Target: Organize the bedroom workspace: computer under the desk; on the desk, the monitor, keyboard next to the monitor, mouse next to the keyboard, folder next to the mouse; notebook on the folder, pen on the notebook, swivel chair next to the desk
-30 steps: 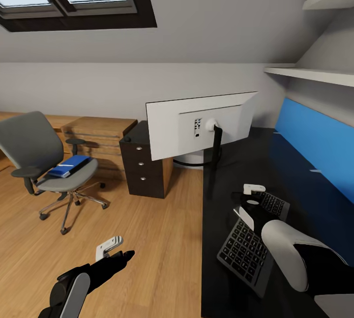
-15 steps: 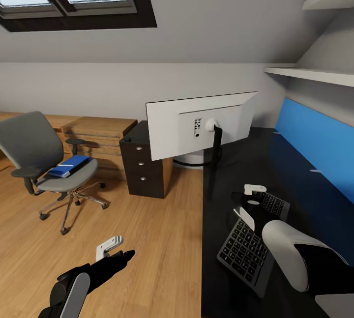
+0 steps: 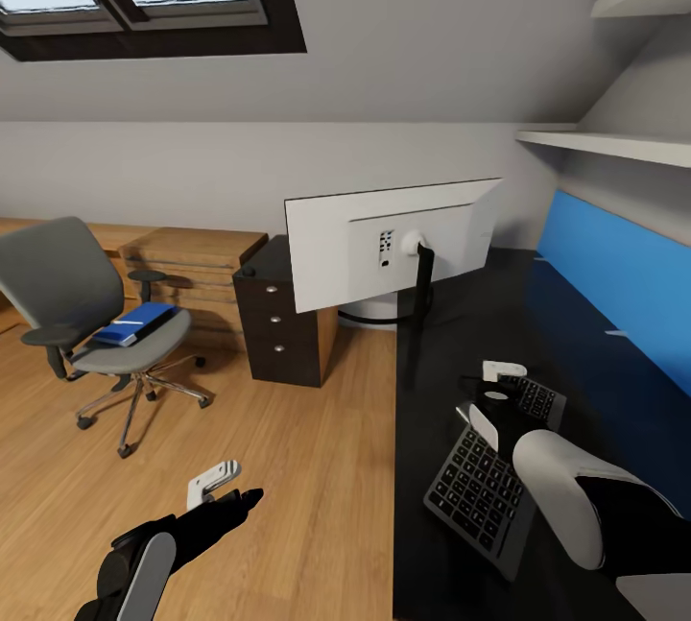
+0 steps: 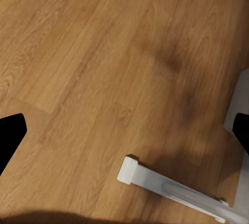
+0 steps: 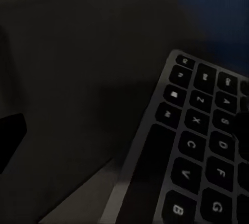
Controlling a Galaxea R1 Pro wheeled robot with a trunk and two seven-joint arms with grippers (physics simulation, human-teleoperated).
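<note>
The keyboard (image 3: 491, 472) is lying on the black surface (image 3: 576, 333), near the monitor (image 3: 389, 239). The right gripper (image 3: 491, 391) is sitting over it, shifted slightly right since a second ago; whether its fingers are gripping, I cannot tell. The left gripper (image 3: 219, 489) is hanging over the floor (image 3: 317, 467), fingers wide.

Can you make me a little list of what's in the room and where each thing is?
monitor: standing on the desk, its white back toward the camera
desk: black top, blue back panel
keyboard: on the desk, under the right gripper
folder: blue, lying on the chair seat
chair: grey, on the wood floor, away from the desk
left gripper: over the floor, holding nothing
</note>
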